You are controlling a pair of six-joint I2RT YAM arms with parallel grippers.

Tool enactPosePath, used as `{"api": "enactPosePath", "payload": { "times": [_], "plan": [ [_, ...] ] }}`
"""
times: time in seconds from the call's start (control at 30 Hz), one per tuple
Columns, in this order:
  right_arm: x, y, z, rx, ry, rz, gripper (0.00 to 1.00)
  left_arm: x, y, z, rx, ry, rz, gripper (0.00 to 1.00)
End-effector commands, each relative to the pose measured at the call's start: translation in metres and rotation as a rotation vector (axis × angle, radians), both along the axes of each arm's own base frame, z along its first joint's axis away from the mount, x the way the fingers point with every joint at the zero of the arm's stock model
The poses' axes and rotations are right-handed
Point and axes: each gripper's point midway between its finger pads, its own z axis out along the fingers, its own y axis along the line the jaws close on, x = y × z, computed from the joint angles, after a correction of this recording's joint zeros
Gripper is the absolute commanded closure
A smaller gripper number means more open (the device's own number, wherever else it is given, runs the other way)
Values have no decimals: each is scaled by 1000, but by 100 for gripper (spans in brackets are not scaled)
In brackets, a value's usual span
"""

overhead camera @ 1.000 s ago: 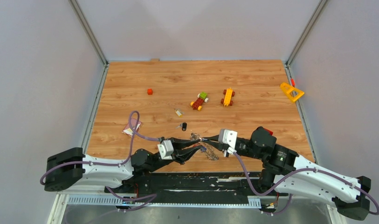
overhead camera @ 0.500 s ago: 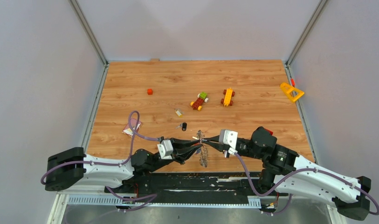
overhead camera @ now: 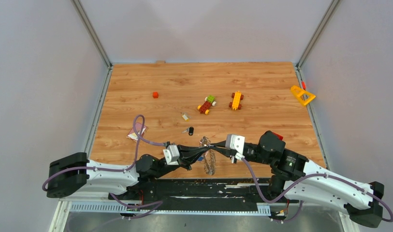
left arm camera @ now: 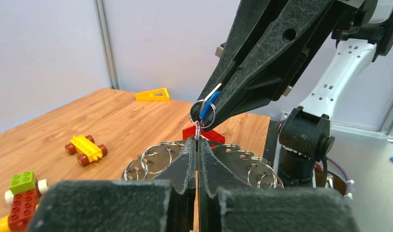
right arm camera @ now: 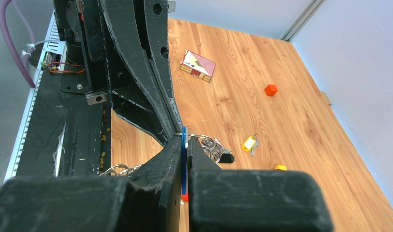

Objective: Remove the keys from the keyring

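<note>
Above the near edge of the surface, about midway along it, your two arms meet tip to tip. Your right end effector is clenched on the blue key, pinching its plastic head flat between the fingers, and a small silver ring threaded through that key hangs at the fingertips. Your left end effector is closed tight just beneath that small ring, on a thin silver piece at the upper rim of the keyring. The keyring hangs below both tips, on edge and clear of the wood in the top view, with several small wire loops showing across its flat face in the left wrist view. You cannot tell from these views exactly how the small ring joins the keyring. Farther from the near edge, near the middle of the surface, a black key and a yellow-headed key lie loose on the wood, apart from each other. Beyond them stand two toy block vehicles, a red cube sits toward the far left corner, and a yellow triangle rests at the right edge.
</note>
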Motion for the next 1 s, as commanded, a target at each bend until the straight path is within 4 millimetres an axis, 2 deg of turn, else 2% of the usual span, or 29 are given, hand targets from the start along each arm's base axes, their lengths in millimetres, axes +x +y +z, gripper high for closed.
{"api": "enactPosePath", "payload": {
  "times": [0.0, 0.17, 0.27, 0.63, 0.8, 0.97],
  "plan": [
    [-5, 2, 25, 80, -26, 23, 100, -1, 0, 25, -62, -27, -3, 100],
    [1, -2, 18, 40, -35, -11, 100, 5, -1, 19, 36, -43, 35, 100],
    [4, -5, 15, 20, -40, -32, 100, 13, -2, 3, 193, -45, 80, 100],
    [10, -3, 8, -17, -38, -54, 100, 34, -1, -15, 571, -64, 173, 100],
    [8, 3, 5, -37, -28, -29, 100, 39, -5, -20, 667, -73, 183, 100],
    [6, 10, 0, -48, -13, -1, 100, 36, -13, -20, 678, -81, 157, 100]
  ]
}}
